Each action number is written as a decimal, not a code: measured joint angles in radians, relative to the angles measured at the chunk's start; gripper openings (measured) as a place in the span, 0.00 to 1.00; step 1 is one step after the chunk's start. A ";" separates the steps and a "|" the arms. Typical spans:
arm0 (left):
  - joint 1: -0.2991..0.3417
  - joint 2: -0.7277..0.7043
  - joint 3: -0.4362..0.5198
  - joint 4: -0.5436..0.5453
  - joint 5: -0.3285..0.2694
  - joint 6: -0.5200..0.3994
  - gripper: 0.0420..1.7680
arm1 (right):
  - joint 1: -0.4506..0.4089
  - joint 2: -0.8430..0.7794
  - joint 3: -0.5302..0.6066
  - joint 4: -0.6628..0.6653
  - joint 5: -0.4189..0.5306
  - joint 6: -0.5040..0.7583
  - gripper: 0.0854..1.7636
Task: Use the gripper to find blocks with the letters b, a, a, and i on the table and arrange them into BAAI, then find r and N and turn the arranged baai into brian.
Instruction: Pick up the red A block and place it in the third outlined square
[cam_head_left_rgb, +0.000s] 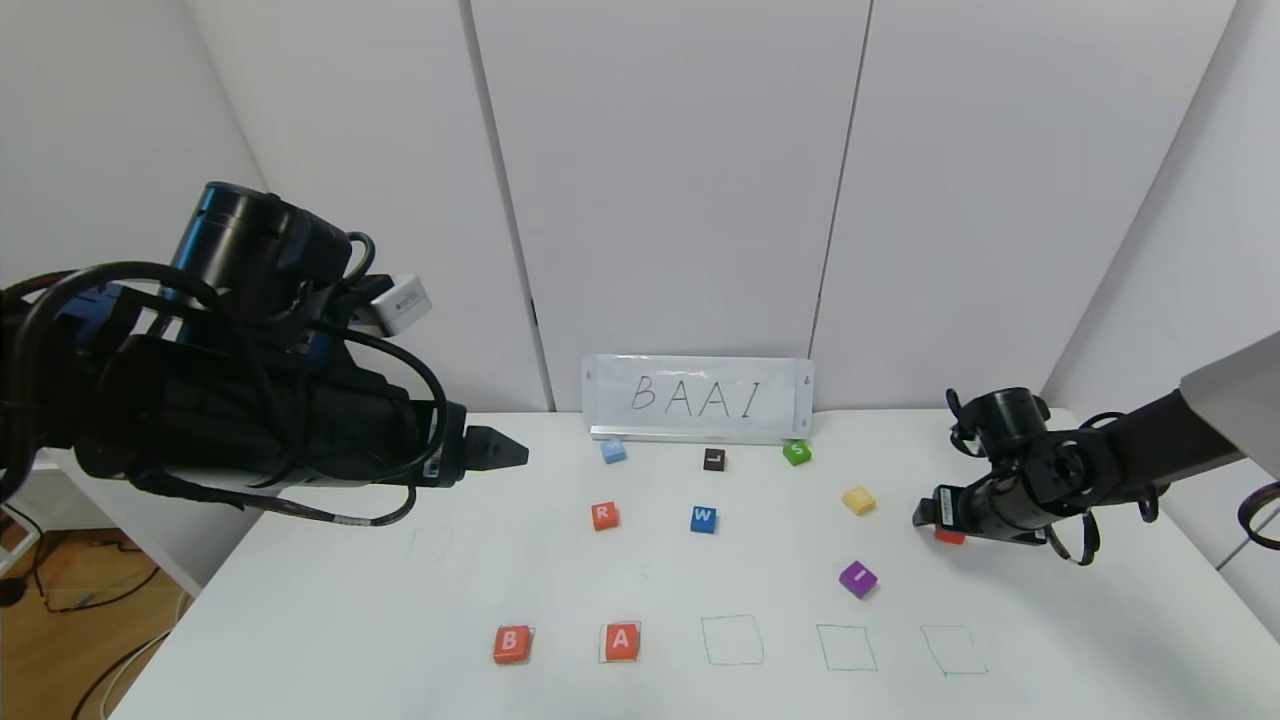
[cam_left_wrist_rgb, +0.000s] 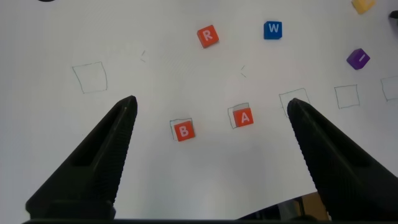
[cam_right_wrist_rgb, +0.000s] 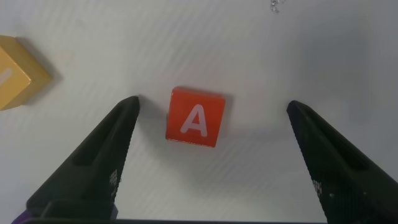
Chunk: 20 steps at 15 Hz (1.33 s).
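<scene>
White and smooth, the counter (cam_head_left_rgb: 330, 610) is lying under pale wall panels, its rounded edge dropping to a wooden floor on the robot's left, with thin green squares (cam_head_left_rgb: 732, 640) hand-drawn along the near side. Matte cubes with white letters are sitting on it: the orange-red B block (cam_head_left_rgb: 511, 644) and an A block (cam_head_left_rgb: 621, 641) are filling the first two squares, leaving three squares bare. The right end effector (cam_right_wrist_rgb: 211, 109) is hovering low with its pointed black fingers apart, straddling a second A block (cam_right_wrist_rgb: 196, 117) without touching it (a yellow cube (cam_head_left_rgb: 858, 500) is sitting just beside, the purple I block (cam_head_left_rgb: 858, 579) nearer the squares). The left end effector (cam_left_wrist_rgb: 210, 107) is hanging high over the left side, fingers spread wide. The R cube (cam_head_left_rgb: 604, 516) and a blue W cube (cam_head_left_rgb: 703, 519) are sitting mid-counter, well apart, before a lettered BAAI sign (cam_head_left_rgb: 697, 398).
</scene>
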 joint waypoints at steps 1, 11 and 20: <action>0.000 0.000 0.000 0.000 0.000 0.000 0.97 | 0.002 0.002 -0.001 -0.001 -0.001 -0.001 0.97; -0.006 0.000 0.000 0.000 0.000 0.001 0.97 | 0.005 0.004 -0.001 -0.003 0.000 -0.001 0.49; -0.009 0.004 0.001 0.000 0.000 0.001 0.97 | 0.010 -0.008 0.004 0.000 0.002 0.000 0.27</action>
